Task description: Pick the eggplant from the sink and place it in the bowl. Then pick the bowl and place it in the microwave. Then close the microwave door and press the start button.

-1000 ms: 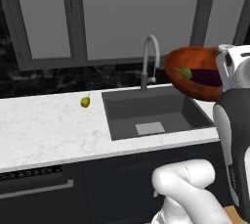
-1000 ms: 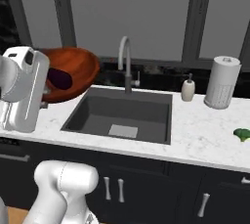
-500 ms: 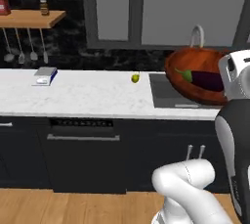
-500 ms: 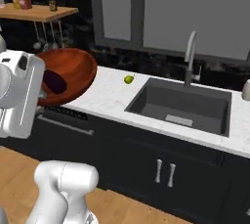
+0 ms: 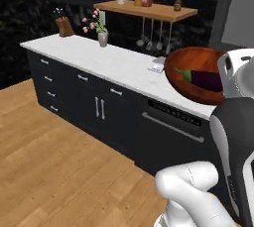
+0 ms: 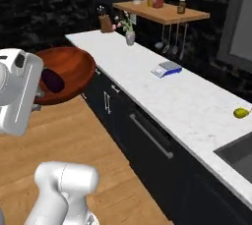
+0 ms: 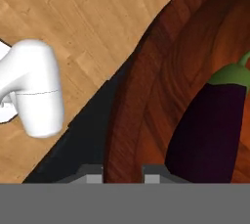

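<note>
The reddish-brown bowl (image 5: 191, 62) hangs in the air at hand height, in front of the counter, with the dark purple eggplant (image 5: 206, 79) lying inside it. In the right base view the bowl (image 6: 71, 64) is at the left beside my white hand, with the eggplant (image 6: 51, 80) in it. In the hand view my gripper (image 7: 124, 176) is shut on the bowl's rim (image 7: 129, 115), one fingertip on each side of the wall, and the eggplant (image 7: 205, 130) lies just inside. A corner of the sink (image 6: 236, 154) shows at the lower right.
A long white counter (image 5: 114, 62) on dark cabinets carries a flower vase (image 5: 102, 37), a knife block (image 5: 63, 27), a small blue-white object (image 6: 166, 69) and a yellow-green pear (image 6: 240, 113). A wooden shelf (image 5: 149, 9) holds jars. Open wood floor (image 5: 49, 161) spreads to the left.
The whole picture has swung left along the counter, so the camera has moved; the sink has slid to the right edge. The bowl with the eggplant stays held in my gripper.
</note>
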Controlling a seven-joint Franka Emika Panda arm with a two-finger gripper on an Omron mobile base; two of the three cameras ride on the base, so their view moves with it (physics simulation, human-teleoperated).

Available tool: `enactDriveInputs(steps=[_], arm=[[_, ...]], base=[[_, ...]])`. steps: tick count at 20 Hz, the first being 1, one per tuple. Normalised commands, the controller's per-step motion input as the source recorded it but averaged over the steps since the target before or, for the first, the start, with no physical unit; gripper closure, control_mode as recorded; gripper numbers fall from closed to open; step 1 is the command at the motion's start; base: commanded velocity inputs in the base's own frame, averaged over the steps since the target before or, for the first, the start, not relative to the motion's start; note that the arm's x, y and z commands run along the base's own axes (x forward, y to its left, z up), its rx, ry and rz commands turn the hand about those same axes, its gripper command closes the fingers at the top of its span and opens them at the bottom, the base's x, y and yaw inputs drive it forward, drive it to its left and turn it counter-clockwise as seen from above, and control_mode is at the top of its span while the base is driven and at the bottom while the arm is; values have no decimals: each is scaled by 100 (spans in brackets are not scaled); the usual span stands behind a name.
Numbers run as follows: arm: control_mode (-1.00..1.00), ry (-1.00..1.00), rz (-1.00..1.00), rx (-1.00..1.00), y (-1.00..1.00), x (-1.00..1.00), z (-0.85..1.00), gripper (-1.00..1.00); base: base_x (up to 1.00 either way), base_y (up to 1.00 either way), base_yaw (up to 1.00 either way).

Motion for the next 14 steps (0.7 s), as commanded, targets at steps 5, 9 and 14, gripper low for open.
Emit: enactDriveInputs(steps=[5,9,14], arm=[[100,0,0,0,0,0,0,100],[100,0,0,0,0,0,0,100],[100,0,0,0,0,0,0,100]], base=[[0,0,100],[0,-14,100],[-19,-48,91]])
